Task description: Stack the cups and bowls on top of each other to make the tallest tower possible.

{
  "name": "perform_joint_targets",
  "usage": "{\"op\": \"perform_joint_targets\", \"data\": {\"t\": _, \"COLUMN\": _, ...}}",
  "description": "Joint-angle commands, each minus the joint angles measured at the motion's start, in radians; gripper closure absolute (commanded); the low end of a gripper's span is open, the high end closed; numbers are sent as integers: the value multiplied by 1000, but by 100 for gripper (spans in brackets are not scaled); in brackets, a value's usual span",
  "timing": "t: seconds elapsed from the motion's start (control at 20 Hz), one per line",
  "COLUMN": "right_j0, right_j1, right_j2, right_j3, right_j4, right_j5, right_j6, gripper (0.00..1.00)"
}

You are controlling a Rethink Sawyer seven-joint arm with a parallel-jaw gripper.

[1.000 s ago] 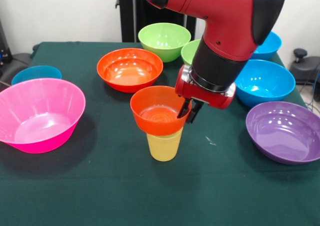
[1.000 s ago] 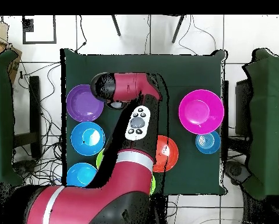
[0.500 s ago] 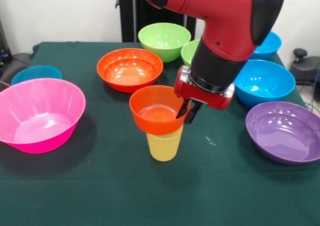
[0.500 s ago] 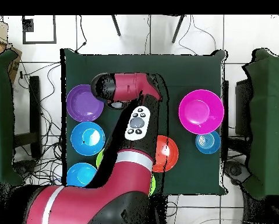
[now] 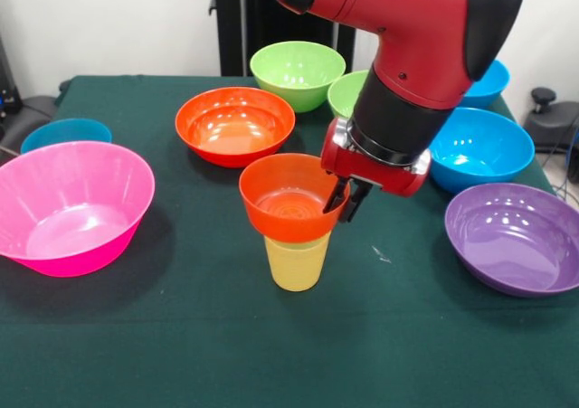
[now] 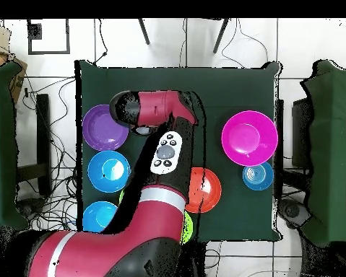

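Two pieces stacked, front view: the small orange bowl [image 5: 291,195] sits on the mouth of the yellow cup [image 5: 298,260], upright at mid-table.
Gripper, front view: the gripper [image 5: 345,200] has its dark fingers clamped over the small orange bowl's right rim, one inside and one outside.
Loose bowls, front view: pink bowl [image 5: 71,208] at the left, large orange bowl [image 5: 235,124] just behind the stack, green bowl [image 5: 298,74] at the back, blue bowl [image 5: 479,148] and purple bowl [image 5: 514,237] to the right, all apart from the stack.
Handling, judged: thin glossy plastic, light, stiff and slippery; a perched bowl could tip the cup, so a pinch on the rim wall suits best.
Overhead view: the arm [image 6: 168,151] hides the stack and the gripper; pink bowl [image 6: 249,137], purple bowl [image 6: 105,127] and large orange bowl [image 6: 204,190] lie on the green table [image 6: 204,86].
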Motion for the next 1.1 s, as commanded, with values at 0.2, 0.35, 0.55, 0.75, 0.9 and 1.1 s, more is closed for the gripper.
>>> {"op": "perform_joint_targets", "data": {"t": 0.2, "right_j0": 21, "right_j1": 48, "right_j2": 38, "right_j3": 61, "right_j4": -18, "right_j5": -68, "right_j6": 165, "gripper": 100}}
{"op": "perform_joint_targets", "data": {"t": 0.35, "right_j0": 24, "right_j1": 51, "right_j2": 33, "right_j3": 58, "right_j4": -16, "right_j5": -70, "right_j6": 169, "gripper": 100}}
{"op": "perform_joint_targets", "data": {"t": 0.55, "right_j0": 27, "right_j1": 56, "right_j2": 25, "right_j3": 51, "right_j4": -14, "right_j5": -71, "right_j6": 167, "gripper": 100}}
{"op": "perform_joint_targets", "data": {"t": 0.75, "right_j0": 31, "right_j1": 68, "right_j2": 16, "right_j3": 45, "right_j4": -21, "right_j5": -87, "right_j6": 167, "gripper": 100}}
{"op": "perform_joint_targets", "data": {"t": 0.9, "right_j0": 34, "right_j1": 74, "right_j2": 9, "right_j3": 50, "right_j4": -26, "right_j5": -109, "right_j6": 171, "gripper": 100}}
{"op": "perform_joint_targets", "data": {"t": 1.1, "right_j0": 37, "right_j1": 84, "right_j2": 3, "right_j3": 50, "right_j4": -20, "right_j5": -120, "right_j6": 174, "gripper": 100}}
